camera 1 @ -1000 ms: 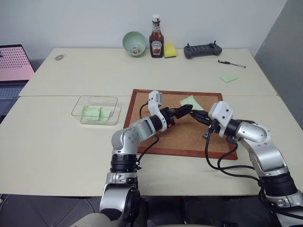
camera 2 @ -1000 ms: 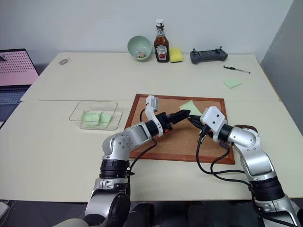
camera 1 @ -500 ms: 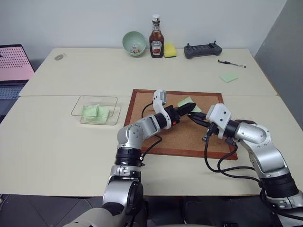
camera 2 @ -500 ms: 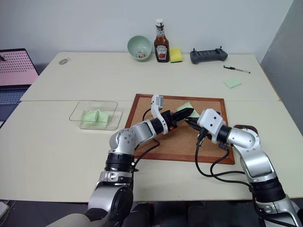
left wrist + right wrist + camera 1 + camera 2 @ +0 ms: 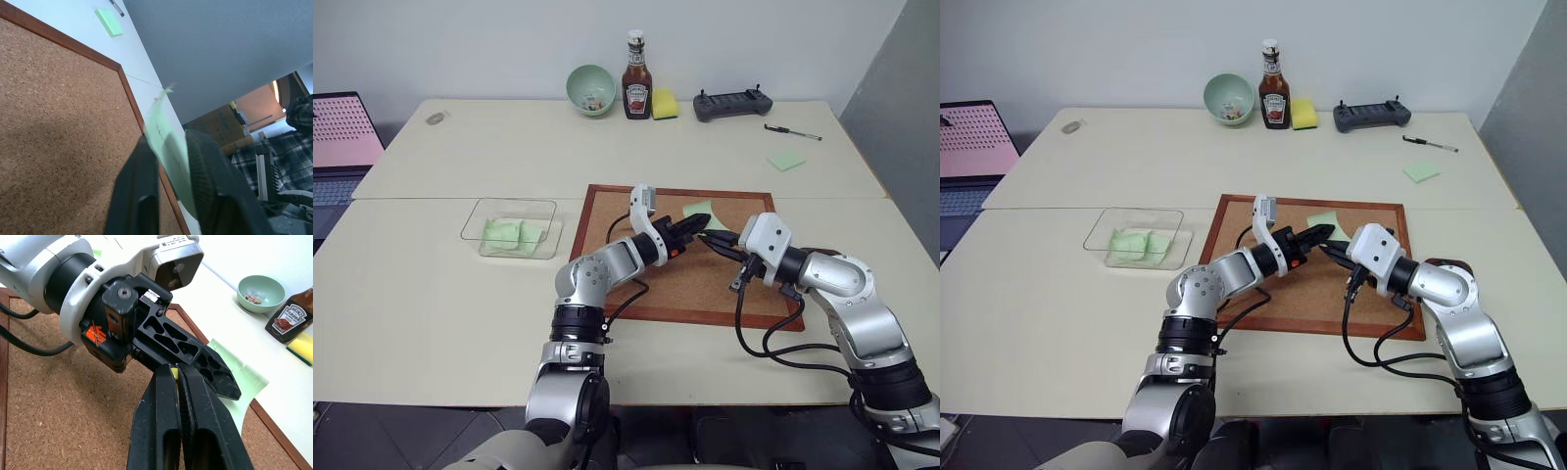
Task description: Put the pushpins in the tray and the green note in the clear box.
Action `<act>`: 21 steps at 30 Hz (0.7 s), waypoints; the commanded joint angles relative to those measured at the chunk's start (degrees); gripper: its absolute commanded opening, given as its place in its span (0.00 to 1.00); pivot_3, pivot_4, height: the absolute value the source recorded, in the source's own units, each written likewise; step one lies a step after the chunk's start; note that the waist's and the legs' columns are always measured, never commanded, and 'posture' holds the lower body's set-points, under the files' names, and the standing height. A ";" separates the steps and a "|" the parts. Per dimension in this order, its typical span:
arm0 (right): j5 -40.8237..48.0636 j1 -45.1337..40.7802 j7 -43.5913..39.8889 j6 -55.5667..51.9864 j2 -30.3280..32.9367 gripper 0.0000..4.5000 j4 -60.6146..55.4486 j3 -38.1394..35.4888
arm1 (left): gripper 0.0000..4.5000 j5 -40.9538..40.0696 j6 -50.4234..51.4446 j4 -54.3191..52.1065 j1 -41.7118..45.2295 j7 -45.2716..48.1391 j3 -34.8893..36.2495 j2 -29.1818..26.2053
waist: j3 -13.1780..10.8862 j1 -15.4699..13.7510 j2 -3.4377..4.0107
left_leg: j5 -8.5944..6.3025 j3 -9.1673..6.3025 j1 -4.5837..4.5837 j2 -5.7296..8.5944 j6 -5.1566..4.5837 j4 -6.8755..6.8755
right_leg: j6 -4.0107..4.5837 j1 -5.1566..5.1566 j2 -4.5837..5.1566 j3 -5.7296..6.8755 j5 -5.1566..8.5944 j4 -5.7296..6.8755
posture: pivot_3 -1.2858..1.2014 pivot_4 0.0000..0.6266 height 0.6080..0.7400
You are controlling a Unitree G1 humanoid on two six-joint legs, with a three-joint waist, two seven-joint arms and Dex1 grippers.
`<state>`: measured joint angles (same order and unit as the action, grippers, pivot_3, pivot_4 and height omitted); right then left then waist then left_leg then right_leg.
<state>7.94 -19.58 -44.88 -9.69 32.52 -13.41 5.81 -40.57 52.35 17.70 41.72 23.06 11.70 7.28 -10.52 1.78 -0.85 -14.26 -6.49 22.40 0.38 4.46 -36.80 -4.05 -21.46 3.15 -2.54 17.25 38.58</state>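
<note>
The pale green note [image 5: 699, 209] is held up in the air above the cork board. My left gripper [image 5: 697, 224] is closing on it; in the left wrist view the note [image 5: 171, 156] stands between the two fingers [image 5: 139, 196]. My right gripper [image 5: 174, 371] is shut just beside the left one's tips, and a tiny yellow pushpin head [image 5: 173, 372] shows between its fingers. The clear box [image 5: 509, 202] stands to the left of the board. A dark brown rim, seemingly the tray [image 5: 1442, 262], peeks out behind my right forearm.
The framed cork board [image 5: 685, 279] lies under both grippers. Crumpled green papers [image 5: 512, 235] sit in the clear box. At the back stand a green bowl [image 5: 591, 89], ketchup bottle [image 5: 636, 78], yellow sponge [image 5: 665, 104] and controller [image 5: 732, 103]. A pen [image 5: 793, 132] and a brighter green note [image 5: 786, 160] lie at the back right.
My left gripper has gone from open to nearly shut on the note. Both hands have stayed where they were.
</note>
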 commanded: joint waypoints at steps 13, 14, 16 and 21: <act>3.21 -0.48 6.08 -5.54 -3.34 0.00 -3.14 -4.21 | 0.01 -4.75 -0.57 -2.05 -0.24 -1.47 1.90 2.14 | 0.00 0.00 0.00 | 0.00 0.00 0.00 0.00 0.00 0.00 | 0.00 0.00 0.00 0.00 0.00 0.01 | 0.52 0.24 1.00; 3.56 -0.52 6.79 -6.51 -3.75 0.00 -3.07 -4.65 | 0.01 -4.87 -0.63 -2.15 -0.34 -1.51 1.83 2.11 | 0.00 0.00 0.00 | 0.00 0.00 0.00 0.00 0.00 0.00 | 0.00 0.00 0.00 0.00 0.00 0.01 | 0.52 0.24 1.00; 5.29 -0.69 8.32 -9.04 -5.06 0.00 -3.12 -6.04 | 0.01 -5.14 -0.78 -2.40 -0.60 -1.61 1.68 2.06 | 0.00 0.00 0.00 | 0.00 0.00 0.00 0.00 0.00 0.00 | 0.00 0.00 0.00 -0.01 0.00 0.01 | 0.52 0.24 1.00; 11.47 -1.63 11.71 -17.69 -8.24 0.00 -4.05 -9.67 | 0.01 -5.90 -0.89 -3.59 -1.44 -1.20 0.97 2.03 | 0.00 0.01 0.00 | 0.00 0.00 0.01 0.00 0.00 0.00 | 0.01 -0.01 0.00 -0.01 0.00 0.01 | 0.52 0.24 1.00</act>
<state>15.85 -19.70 -34.90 -23.75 24.92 -14.22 -0.95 -45.07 52.03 16.43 40.81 21.61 13.24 7.34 -10.52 1.80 -0.85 -14.26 -6.49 22.41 0.38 4.46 -36.79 -4.04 -21.47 3.15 -2.55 17.24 38.59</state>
